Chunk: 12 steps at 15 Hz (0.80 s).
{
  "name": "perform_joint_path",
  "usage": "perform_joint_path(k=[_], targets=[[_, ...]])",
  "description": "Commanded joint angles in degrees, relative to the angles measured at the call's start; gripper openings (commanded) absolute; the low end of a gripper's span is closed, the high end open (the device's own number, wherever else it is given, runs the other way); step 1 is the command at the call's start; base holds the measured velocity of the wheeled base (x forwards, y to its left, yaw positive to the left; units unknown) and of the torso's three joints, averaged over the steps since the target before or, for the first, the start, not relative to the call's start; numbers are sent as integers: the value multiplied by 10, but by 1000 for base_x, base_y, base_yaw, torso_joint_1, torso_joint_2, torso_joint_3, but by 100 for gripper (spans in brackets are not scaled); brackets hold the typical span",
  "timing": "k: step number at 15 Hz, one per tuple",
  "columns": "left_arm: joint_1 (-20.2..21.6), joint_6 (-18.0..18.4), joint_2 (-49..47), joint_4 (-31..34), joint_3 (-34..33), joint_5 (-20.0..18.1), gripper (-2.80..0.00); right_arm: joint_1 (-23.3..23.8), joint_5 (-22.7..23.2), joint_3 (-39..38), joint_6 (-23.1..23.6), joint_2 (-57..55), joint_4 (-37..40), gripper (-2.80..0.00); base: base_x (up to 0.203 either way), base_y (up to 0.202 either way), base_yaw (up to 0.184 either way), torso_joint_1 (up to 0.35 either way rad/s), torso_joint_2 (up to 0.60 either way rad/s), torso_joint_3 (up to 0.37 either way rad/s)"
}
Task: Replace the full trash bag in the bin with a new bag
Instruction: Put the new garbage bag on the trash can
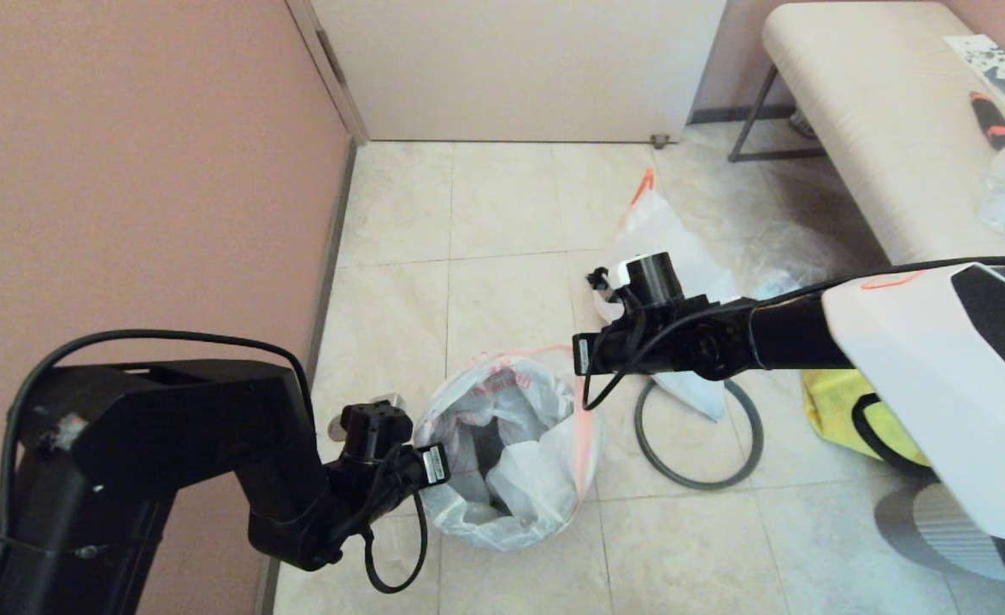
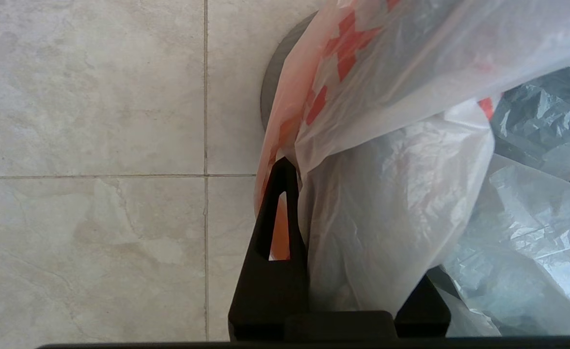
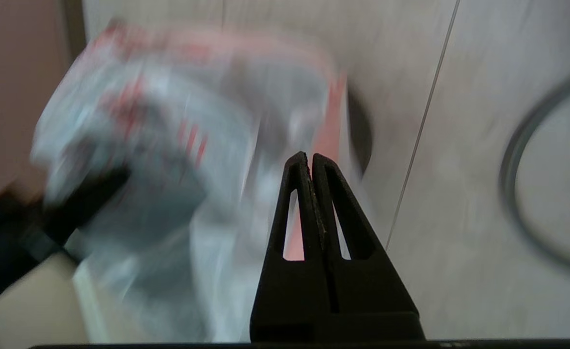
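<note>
The bin [image 1: 487,446] stands on the tiled floor with the new bag [image 1: 524,483] draped over its mouth, orange-red print and handles showing. My left gripper [image 1: 438,465] is at the bin's left rim. In the left wrist view it [image 2: 353,223] is open, with the bag's film [image 2: 387,194] hanging between its fingers and the far fingertip hidden. My right gripper [image 1: 586,369] hovers at the bag's right edge. Its fingers [image 3: 310,156] are shut with nothing seen between them, just in front of an orange handle [image 3: 331,121]. The full trash bag [image 1: 665,235] lies behind.
The bin's grey ring rim [image 1: 699,483] lies loose on the floor to the right of the bin. A yellow bag [image 1: 836,401] sits further right. A pale bench [image 1: 878,128] holds small items at the back right. The pink wall [image 1: 126,171] runs close on the left.
</note>
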State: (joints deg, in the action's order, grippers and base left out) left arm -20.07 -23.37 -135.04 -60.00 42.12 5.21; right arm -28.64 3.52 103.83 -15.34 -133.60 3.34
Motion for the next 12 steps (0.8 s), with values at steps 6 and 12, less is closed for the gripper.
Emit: perform_joint_path(k=[6, 12], targets=[[-9, 0, 2, -2, -2, 7, 0, -22, 23, -81, -43, 103, 46, -280, 0, 0, 0, 0, 0, 0], [-40, -3, 132, 35, -55, 2, 0, -48, -72, -87, -38, 110, 48, -280, 0, 0, 0, 0, 0, 0]])
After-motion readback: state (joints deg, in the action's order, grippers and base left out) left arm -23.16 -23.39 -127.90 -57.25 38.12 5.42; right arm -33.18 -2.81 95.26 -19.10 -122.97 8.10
